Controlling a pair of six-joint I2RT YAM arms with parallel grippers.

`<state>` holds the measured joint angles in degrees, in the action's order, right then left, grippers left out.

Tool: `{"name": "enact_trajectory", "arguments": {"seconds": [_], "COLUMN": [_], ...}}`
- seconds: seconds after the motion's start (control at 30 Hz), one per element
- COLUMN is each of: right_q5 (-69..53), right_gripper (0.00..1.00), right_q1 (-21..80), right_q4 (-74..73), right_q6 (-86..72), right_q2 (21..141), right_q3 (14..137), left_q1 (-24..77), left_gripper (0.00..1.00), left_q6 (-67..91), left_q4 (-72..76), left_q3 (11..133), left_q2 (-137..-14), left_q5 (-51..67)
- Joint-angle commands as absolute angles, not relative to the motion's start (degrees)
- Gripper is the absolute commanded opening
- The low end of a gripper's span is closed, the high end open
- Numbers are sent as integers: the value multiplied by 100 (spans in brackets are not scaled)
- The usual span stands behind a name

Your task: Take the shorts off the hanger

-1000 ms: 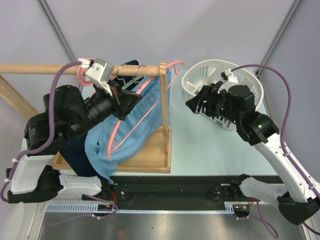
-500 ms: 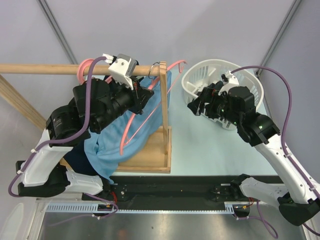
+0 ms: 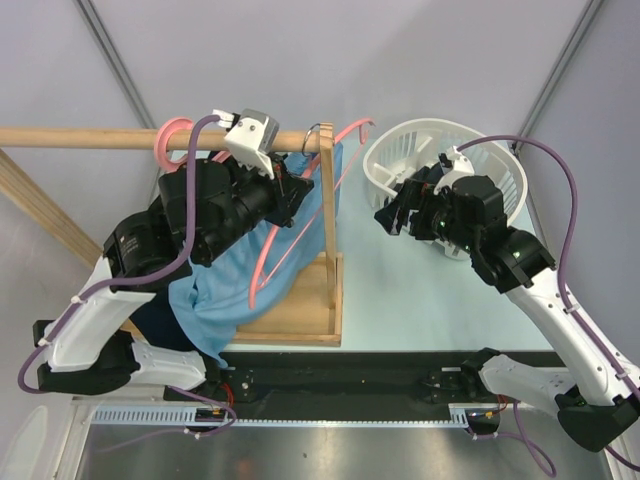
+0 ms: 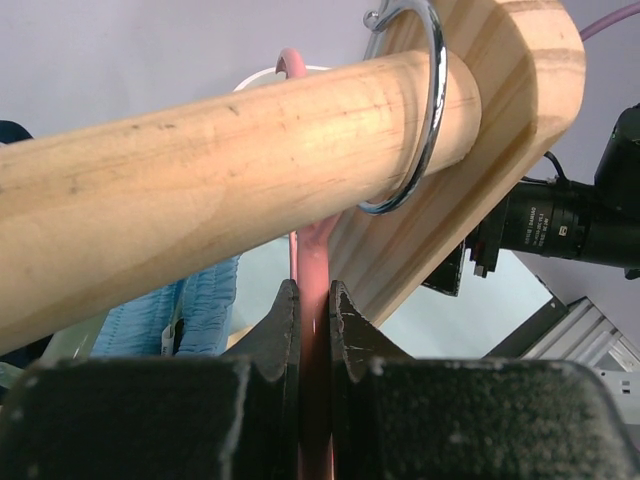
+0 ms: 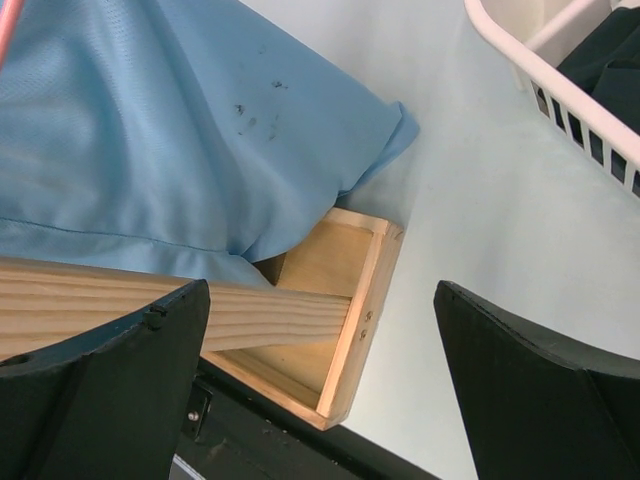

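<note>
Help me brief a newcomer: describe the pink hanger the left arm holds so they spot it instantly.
Follow the wooden rod to its right end, by the upright post. The left gripper is shut on the pink hanger there, beside a chrome hook; the other pink hook, further left, hangs ungripped.

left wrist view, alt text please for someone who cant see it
The left gripper is shut on the neck of a pink hanger just below a wooden rod. A metal hook loops the rod beside the wooden upright, and light blue shorts show at lower left.
</note>
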<state>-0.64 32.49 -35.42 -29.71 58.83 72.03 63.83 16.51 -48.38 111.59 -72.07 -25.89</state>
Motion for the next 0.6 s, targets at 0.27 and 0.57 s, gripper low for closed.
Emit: {"name": "enact_trajectory", "arguments": {"seconds": [0.27,0.57], "right_q5": [-17,-44], "right_gripper": [100,100], "right_q1": [3199,3155], "right_q4": [-3428,-3454], "right_q6": [-2857,-2848], "right_q2": [5730,5713], "right_q3": [7128,7128], "left_q1": [6425,6425], "left_gripper": [9,49], "left_q6": [1969,1828], "left_q4": [-4096,-4052], "left_q3": [10776,10722], "left_q2": [-6970,-6812], "left_q5": [-2145,-1881]}}
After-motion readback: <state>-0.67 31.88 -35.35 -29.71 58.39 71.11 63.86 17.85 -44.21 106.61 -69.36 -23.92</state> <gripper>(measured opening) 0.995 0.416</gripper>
